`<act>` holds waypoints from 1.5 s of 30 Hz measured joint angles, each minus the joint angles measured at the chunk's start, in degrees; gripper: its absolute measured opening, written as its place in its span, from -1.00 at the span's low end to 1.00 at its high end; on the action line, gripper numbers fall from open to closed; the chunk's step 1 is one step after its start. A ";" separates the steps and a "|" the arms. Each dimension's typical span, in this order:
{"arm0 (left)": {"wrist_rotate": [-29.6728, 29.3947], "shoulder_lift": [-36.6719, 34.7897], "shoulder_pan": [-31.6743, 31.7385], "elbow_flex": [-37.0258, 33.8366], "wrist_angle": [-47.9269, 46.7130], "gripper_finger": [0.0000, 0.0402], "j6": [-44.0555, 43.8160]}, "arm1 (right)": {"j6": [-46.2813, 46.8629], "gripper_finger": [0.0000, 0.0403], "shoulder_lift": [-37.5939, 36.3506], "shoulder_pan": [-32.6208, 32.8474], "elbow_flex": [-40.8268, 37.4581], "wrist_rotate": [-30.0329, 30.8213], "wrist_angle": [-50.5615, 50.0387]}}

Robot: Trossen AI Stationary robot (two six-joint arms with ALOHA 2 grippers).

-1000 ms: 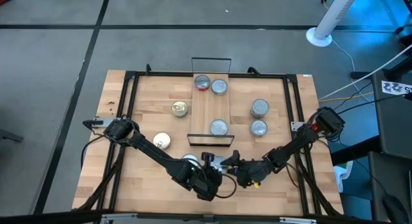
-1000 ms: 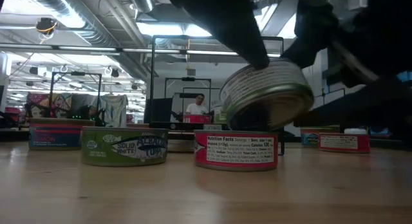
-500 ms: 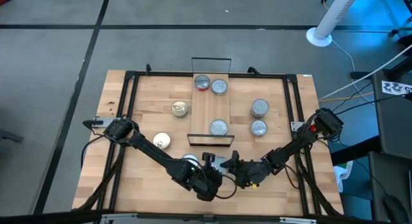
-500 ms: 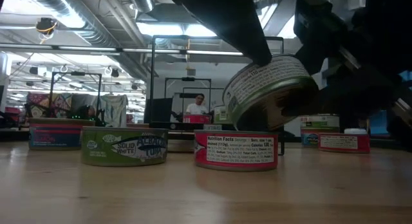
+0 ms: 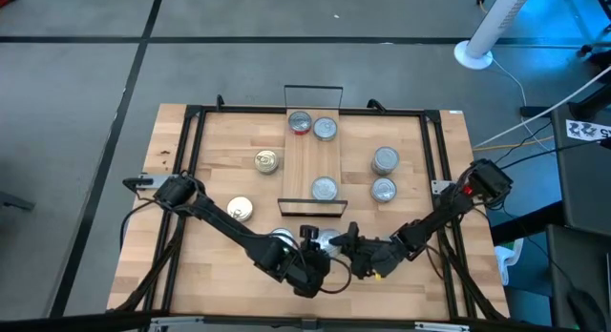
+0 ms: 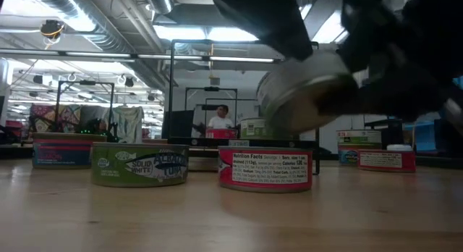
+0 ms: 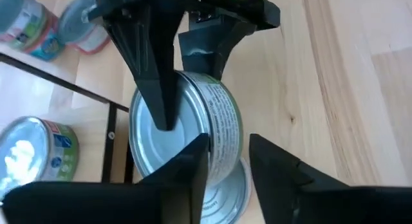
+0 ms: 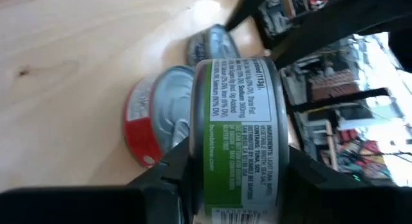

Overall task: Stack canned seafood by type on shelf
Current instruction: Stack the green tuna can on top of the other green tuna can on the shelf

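Note:
A tin with a green and white label (image 8: 238, 114) hangs tilted in the air near the table's near edge (image 5: 329, 242), between both grippers. My right gripper (image 8: 235, 179) is shut on it. My left gripper (image 7: 230, 166) is open, and its fingers stand on either side of the tin's lower edge (image 7: 222, 143). Right under the tin, a red-labelled tin (image 6: 265, 169) stands flat on the table. The shelf (image 5: 315, 160) is a narrow light-wood board at the table's middle. It carries two tins at its far end and one (image 5: 325, 189) near its near end. My right gripper pinches the tin across its height, one finger (image 7: 154, 76) on the silver flat face and the other behind the opposite face (image 8: 198, 153). The fingers come roughly level from the table's right. The tin is lifted clear and tipped toward standing on edge. My left gripper: whether a finger (image 7: 190, 169) touches the tin, I cannot tell.
Loose tins stand on the table: two gold-topped ones (image 5: 267, 161) (image 5: 241, 209) left of the shelf, two silver ones (image 5: 385, 159) (image 5: 384, 190) right of it, and one (image 5: 280, 238) partly under the left arm. A black frame (image 5: 191, 117) runs round the tabletop.
The held tin has risen a little above the red-labelled tin, drifted slightly toward the table's right and tipped further. It shows blurred now. The right gripper has gone up with it.

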 joint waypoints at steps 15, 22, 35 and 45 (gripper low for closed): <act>0.34 -9.79 -0.31 0.00 -0.29 -0.37 0.15 | -0.05 -0.33 -5.63 8.52 0.09 25.16 -2.40; 0.18 -12.44 -0.33 0.00 -0.26 -0.37 0.21 | -1.28 -0.33 -10.96 10.10 0.09 31.01 -2.31; -0.98 -15.45 1.91 -0.07 -0.51 -0.37 6.62 | -14.10 -0.32 -23.69 7.87 0.00 36.58 -6.30; -0.99 -18.59 4.97 -0.07 -3.38 -0.37 6.77 | -10.51 -0.33 -33.69 -2.14 0.00 31.51 -24.03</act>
